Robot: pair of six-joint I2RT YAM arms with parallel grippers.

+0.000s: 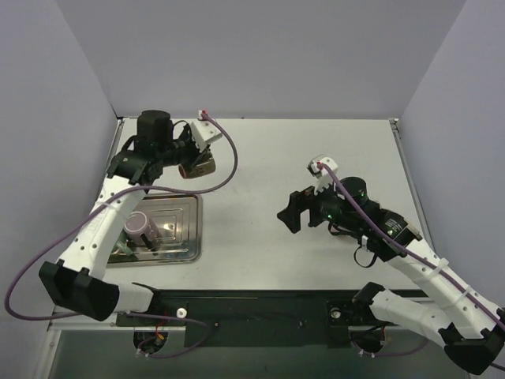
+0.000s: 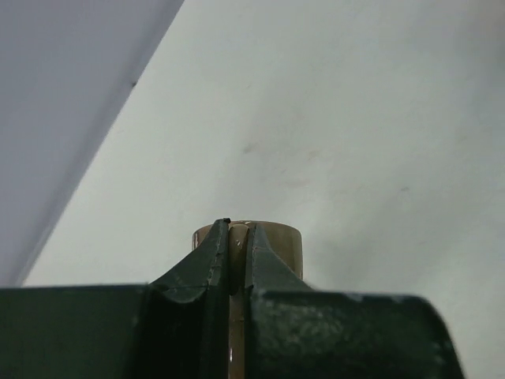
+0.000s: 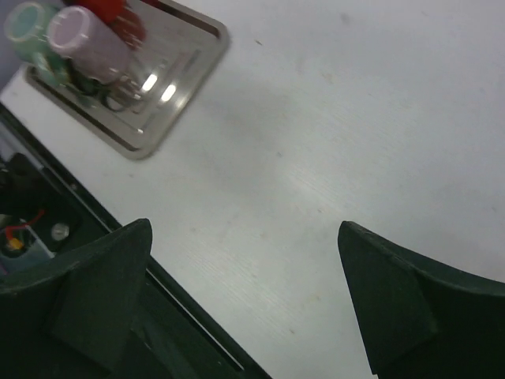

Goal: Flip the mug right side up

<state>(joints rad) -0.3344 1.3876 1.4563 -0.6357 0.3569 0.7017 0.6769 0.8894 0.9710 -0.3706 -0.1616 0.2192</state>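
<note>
The worktop has open surface around the far left corner, and that is where the step in hand is taking place. The left gripper has its fingers pressed nearly together, pinching the wall of the tan mug, which it holds lying sideways, well above the surface. To finish well, I would roll the wrist until the mouth faces straight up. Then lower the mug until its base sits flat, and only then let the fingers part, since a release while it is tilted would likely let it tip or roll. The wrist view is too close to show which end is the mouth, so check that against the overhead view first.

The right gripper hangs with its fingers spread wide over the middle of the worktop, holding nothing and well apart from the mug.

At the near left edge a steel tray holds three cups. These are a pink mug that seems to stand base up, a green one beside it, and a red one behind.
</note>
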